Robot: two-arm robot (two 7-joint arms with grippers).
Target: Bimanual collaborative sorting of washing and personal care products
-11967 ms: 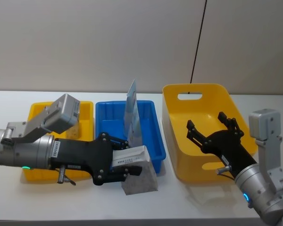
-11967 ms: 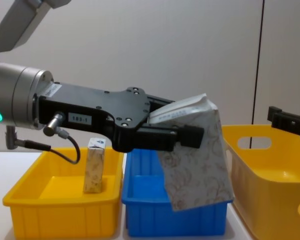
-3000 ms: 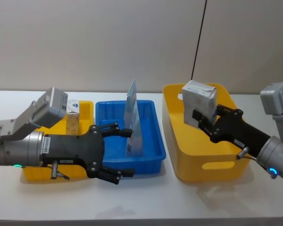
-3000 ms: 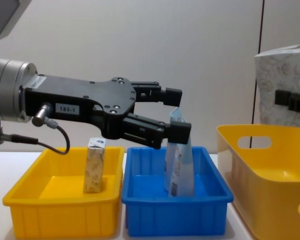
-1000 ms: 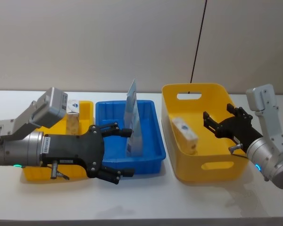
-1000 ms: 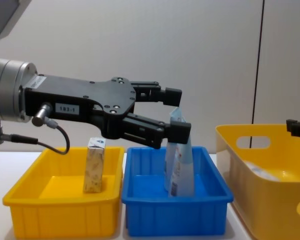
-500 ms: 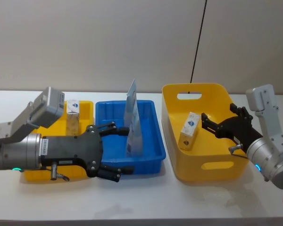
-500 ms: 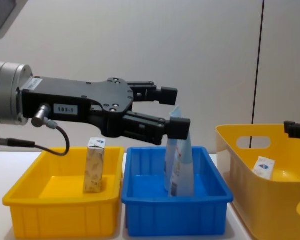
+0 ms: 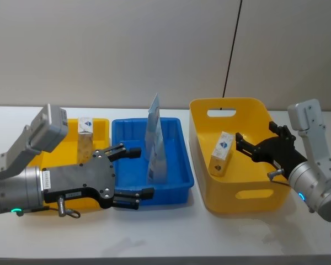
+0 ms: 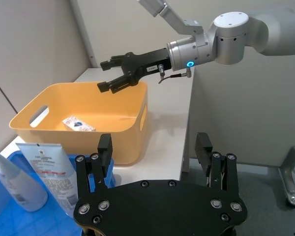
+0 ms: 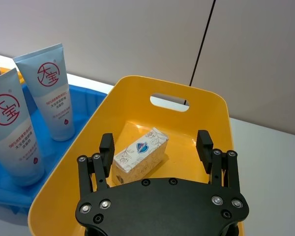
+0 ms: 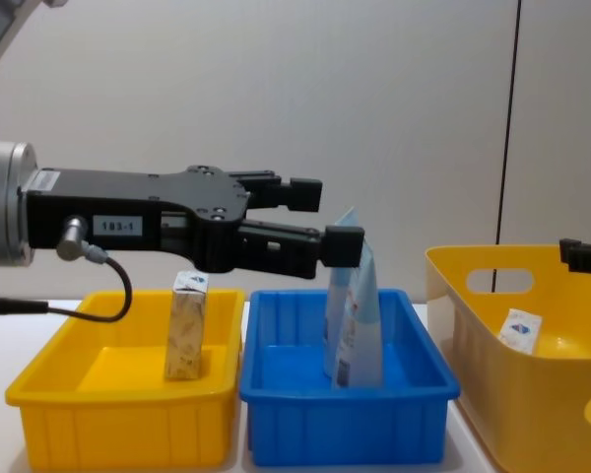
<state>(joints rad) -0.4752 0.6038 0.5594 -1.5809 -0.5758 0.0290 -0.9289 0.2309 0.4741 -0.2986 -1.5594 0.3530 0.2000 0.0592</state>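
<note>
A beige pack (image 9: 222, 153) with a white top leans inside the large yellow bin (image 9: 237, 194), also seen in the right wrist view (image 11: 140, 156). My right gripper (image 9: 256, 141) hovers open just right of it, holding nothing. A second beige pack (image 9: 85, 141) stands upright in the small yellow bin (image 9: 102, 124). Two pale blue-and-white tubes (image 9: 156, 144) stand in the blue bin (image 9: 179, 179). My left gripper (image 9: 139, 171) is open and empty over the blue bin's left front corner, left of the tubes (image 12: 352, 315).
The three bins sit side by side on a white table (image 9: 171, 237), which has free room along its front. A grey wall rises behind, with a dark cable (image 9: 231, 49) running down it.
My left gripper has drawn back to the left, away from the tubes. The pack dropped from my right gripper a second ago now rests leaning in the large yellow bin.
</note>
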